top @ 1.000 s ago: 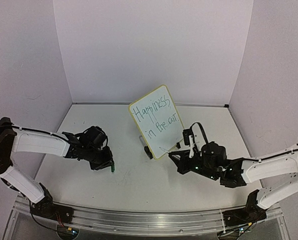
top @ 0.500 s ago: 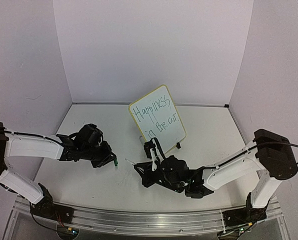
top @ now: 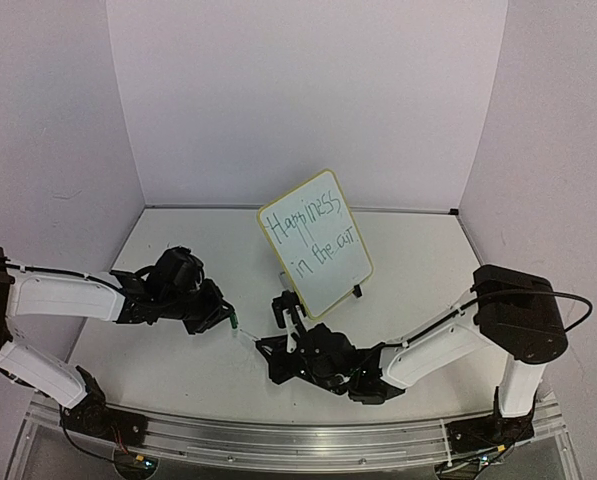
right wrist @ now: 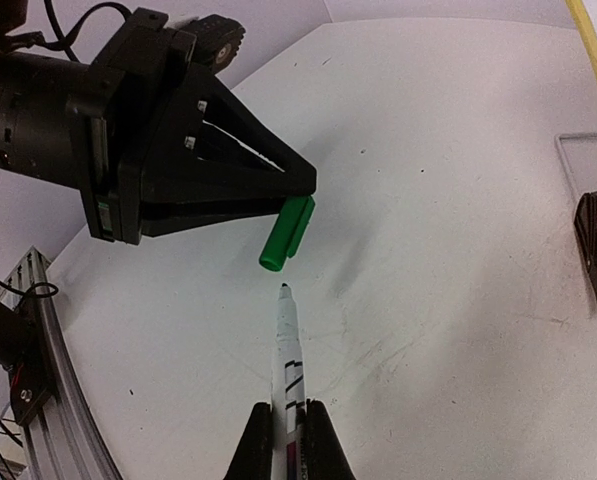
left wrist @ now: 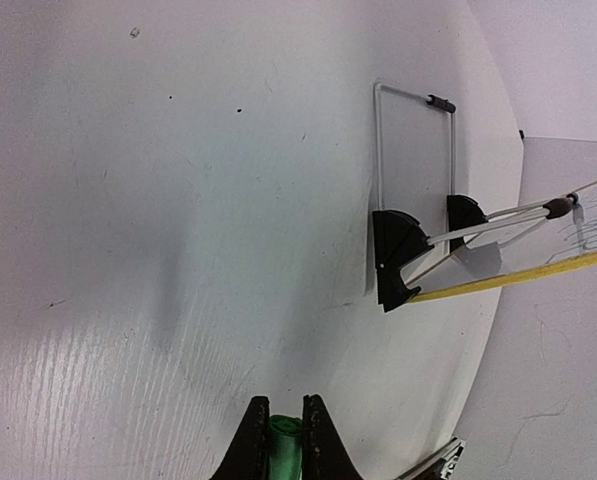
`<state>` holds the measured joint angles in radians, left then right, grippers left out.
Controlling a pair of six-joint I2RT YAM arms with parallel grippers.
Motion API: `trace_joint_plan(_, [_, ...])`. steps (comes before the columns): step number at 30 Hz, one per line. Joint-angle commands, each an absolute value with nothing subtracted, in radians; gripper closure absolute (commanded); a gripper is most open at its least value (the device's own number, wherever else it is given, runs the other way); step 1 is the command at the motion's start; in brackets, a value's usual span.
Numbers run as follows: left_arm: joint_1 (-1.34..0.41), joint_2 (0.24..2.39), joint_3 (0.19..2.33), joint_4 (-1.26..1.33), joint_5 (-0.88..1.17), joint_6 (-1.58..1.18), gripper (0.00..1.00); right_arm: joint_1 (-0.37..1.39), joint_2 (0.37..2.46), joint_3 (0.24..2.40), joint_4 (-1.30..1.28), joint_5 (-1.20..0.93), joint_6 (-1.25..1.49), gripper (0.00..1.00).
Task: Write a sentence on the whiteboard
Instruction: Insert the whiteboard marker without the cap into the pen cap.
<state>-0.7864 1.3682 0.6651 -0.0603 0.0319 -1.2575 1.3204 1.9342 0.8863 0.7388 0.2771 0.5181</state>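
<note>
Top external view: whiteboard [top: 315,243] stands tilted toward the back of the tabletop [top: 178,240], nothing touching it. Sentence [top: 313,232] on it in green, two lines, reads roughly "Happiness / in the air". There is blank space below it; can't tell if the wording is finished. Both claws are in front of the whiteboard, low over the tabletop. Right claw [right wrist: 289,412] is pinched tight on the marker [right wrist: 288,350], bare tip pointing away. Left claw [right wrist: 300,186] is clamped narrow on the green cap [right wrist: 287,232], open end facing the tip, just apart, not touching. Judgement: writing looks done, recapping in hand. Left: seat cap, set marker down.
</note>
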Motion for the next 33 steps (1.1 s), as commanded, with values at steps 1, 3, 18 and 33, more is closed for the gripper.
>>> trace_joint_plan(1, [-0.787,1.33,0.664,-0.039,0.032,-1.267,1.0,1.328,1.948,0.93,0.761,0.303,0.528,1.0])
trace_joint_plan(3, [-0.787,1.325,0.662,-0.041,0.031,-1.269,1.0,1.328,1.957,0.942,0.757,0.3,0.526,1.0])
trace_joint_plan(18, [-0.787,1.306,0.664,-0.053,0.03,-1.269,1.0,1.329,1.983,0.969,0.746,0.312,0.53,1.0])
trace_joint_plan(33, [-0.787,1.292,0.658,-0.062,0.015,-1.269,1.0,1.331,1.971,0.965,0.754,0.312,0.523,1.0])
